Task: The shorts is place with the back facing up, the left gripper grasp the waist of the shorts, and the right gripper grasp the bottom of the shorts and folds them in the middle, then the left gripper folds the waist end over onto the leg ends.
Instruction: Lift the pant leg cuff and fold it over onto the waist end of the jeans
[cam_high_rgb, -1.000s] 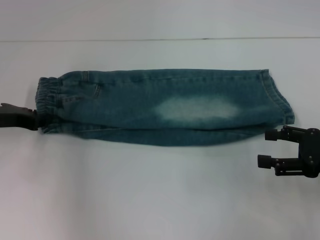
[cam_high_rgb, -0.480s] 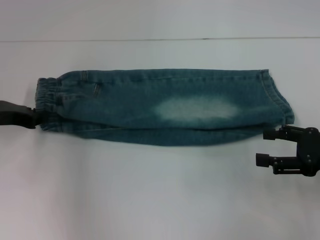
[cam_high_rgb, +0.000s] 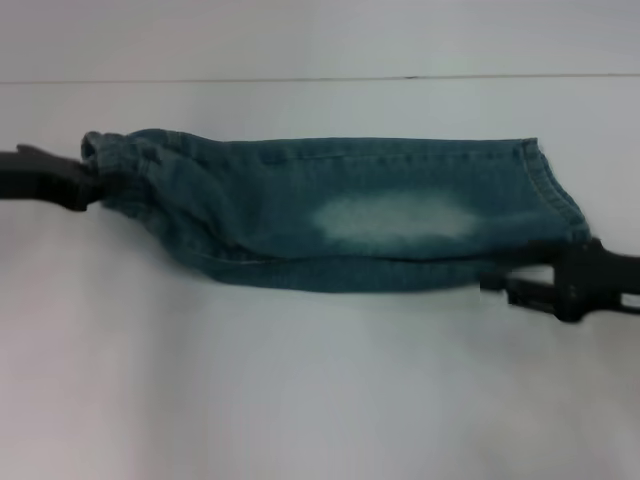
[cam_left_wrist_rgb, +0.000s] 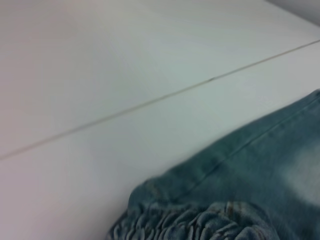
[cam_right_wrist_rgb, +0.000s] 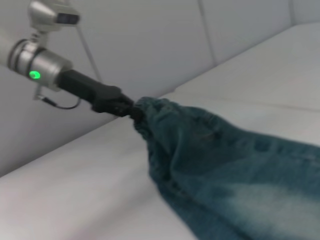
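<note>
Scene: a pale tabletop (cam_high_rgb: 320, 400) is shown from above, with the shorts (cam_high_rgb: 340, 215) laid lengthwise across the middle of the frame.
Shorts: blue-green denim with a faded whitish patch at the centre; already doubled lengthwise into one narrow strip.
Waist of the shorts (cam_high_rgb: 110, 160): found at the upper left of the head view, bunched and raised off the tabletop; its ruffled elastic is seen close up in the left wrist view (cam_left_wrist_rgb: 200, 222).
Leg ends (cam_high_rgb: 555, 195): laid flat at the right of the frame, hems stitched and ungathered.
Left pincer (cam_high_rgb: 82, 182): at the far left edge, closed on the gathered waistband, which is pulled up by it; the same hold is seen from afar in the right wrist view (cam_right_wrist_rgb: 131, 111).
Right pincer (cam_high_rgb: 500, 285): at the lower right, beside the near edge of the leg ends; it is parted, and no cloth is seen in it.
Progress: the middle fold is judged done. The waist is gripped and lifted, but has not yet been carried over onto the leg ends, so the final fold is left.
</note>
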